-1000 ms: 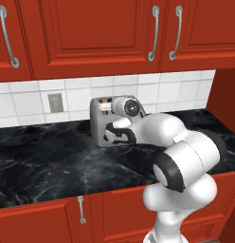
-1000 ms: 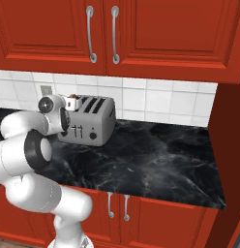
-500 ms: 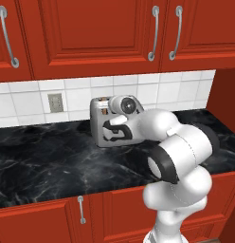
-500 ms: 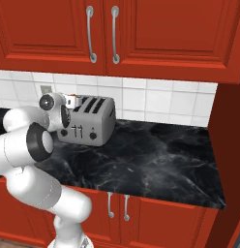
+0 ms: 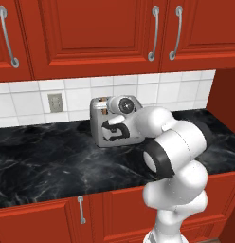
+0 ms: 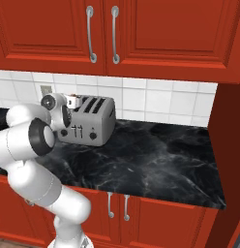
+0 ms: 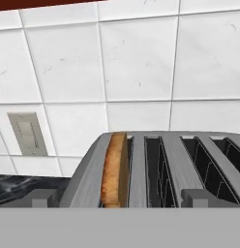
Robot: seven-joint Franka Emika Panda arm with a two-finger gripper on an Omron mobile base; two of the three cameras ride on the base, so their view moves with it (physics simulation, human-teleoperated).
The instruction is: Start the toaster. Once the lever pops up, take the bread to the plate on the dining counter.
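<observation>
Hand view puts you over the toaster (image 7: 156,169), bread (image 7: 113,169) standing in its leftmost slot (lever unseen); gripper (image 5: 109,110) spread indeterminable, so press the lever next.

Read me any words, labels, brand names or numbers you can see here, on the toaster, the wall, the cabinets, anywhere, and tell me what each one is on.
None: no readable text in any view.
The toaster front has two black knobs and two thin sliders, with no legible markings.
The wall plate on the tiles is blank.
The cabinet doors are plain.
</observation>
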